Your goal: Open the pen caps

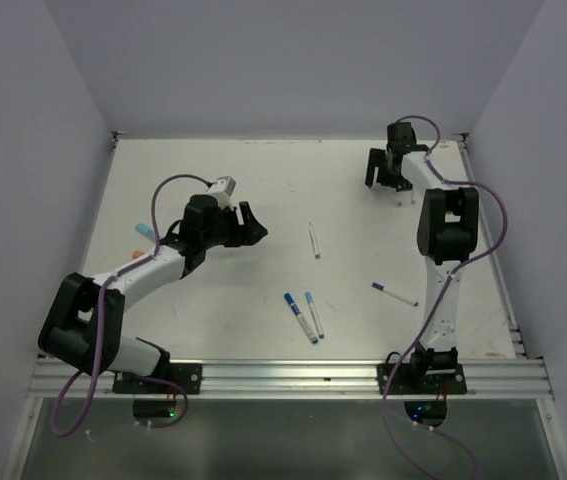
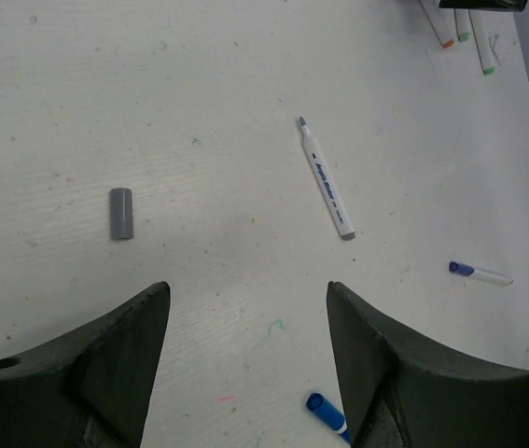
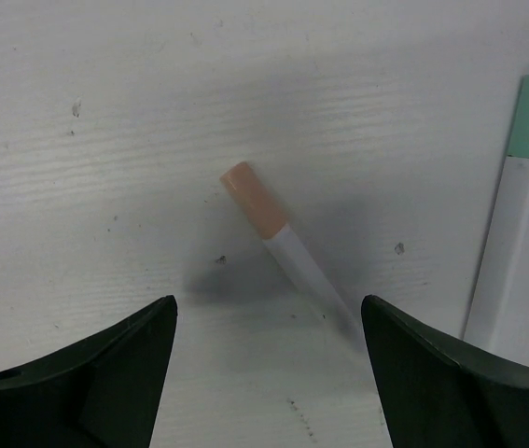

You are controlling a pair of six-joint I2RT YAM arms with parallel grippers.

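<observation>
Soft, even overhead light washes the white bench [image 1: 213, 190]; my dark fingers [image 3: 77, 383] sit underexposed and blurred at the frame's foot, a faint grey shadow pooling beside the peach-capped pen [image 3: 287, 247].

Top view overlooks the table [image 1: 263, 190]; wrist views look down closely.

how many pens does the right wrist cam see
2: the orange-capped pen at centre, the green-capped pen at the right edge. More may lie outside the frame.
</observation>
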